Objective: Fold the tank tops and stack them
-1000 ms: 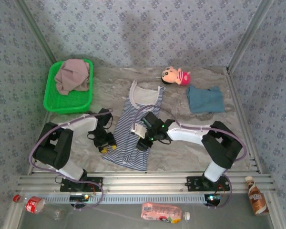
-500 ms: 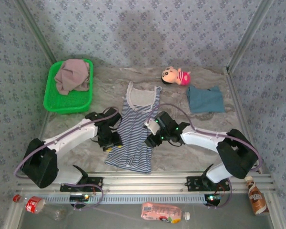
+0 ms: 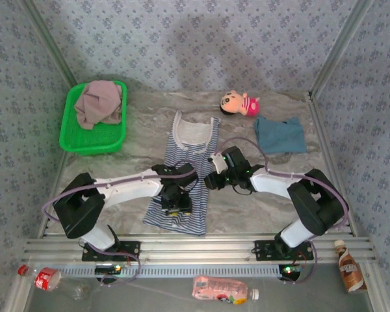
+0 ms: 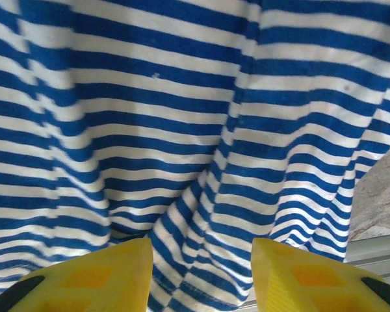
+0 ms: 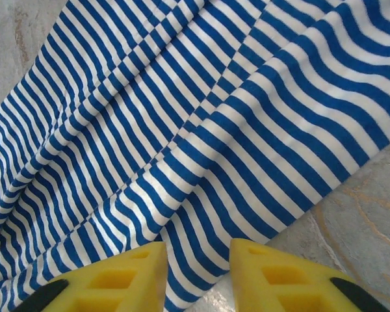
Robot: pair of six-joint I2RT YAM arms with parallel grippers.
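Observation:
The navy-and-white striped tank top (image 3: 185, 172) lies spread lengthwise in the middle of the table, neckline at the far end. My left gripper (image 3: 178, 207) hovers over its lower part near the hem, its yellow fingers (image 4: 91, 276) apart above the wrinkled stripes (image 4: 182, 130), holding nothing. My right gripper (image 3: 212, 180) sits at the top's right edge, jaws narrowly open over the cloth's border (image 5: 201, 162). A teal-blue tank top (image 3: 279, 135) rests folded at the back right. The mauve-pink tank top (image 3: 99, 103) is bunched in the basket.
A green basket (image 3: 75, 140) stands at the back left. A small pink doll (image 3: 240, 103) lies behind the striped top. Bottles lie in front of the rail: (image 3: 224, 289), (image 3: 353, 265), (image 3: 42, 278). The metal rail (image 3: 195, 250) runs along the near edge.
The left gripper has swung right, from beside the striped top onto its lower part. The right gripper has moved back to the top's right edge and narrowed its jaws. The top now lies flatter.

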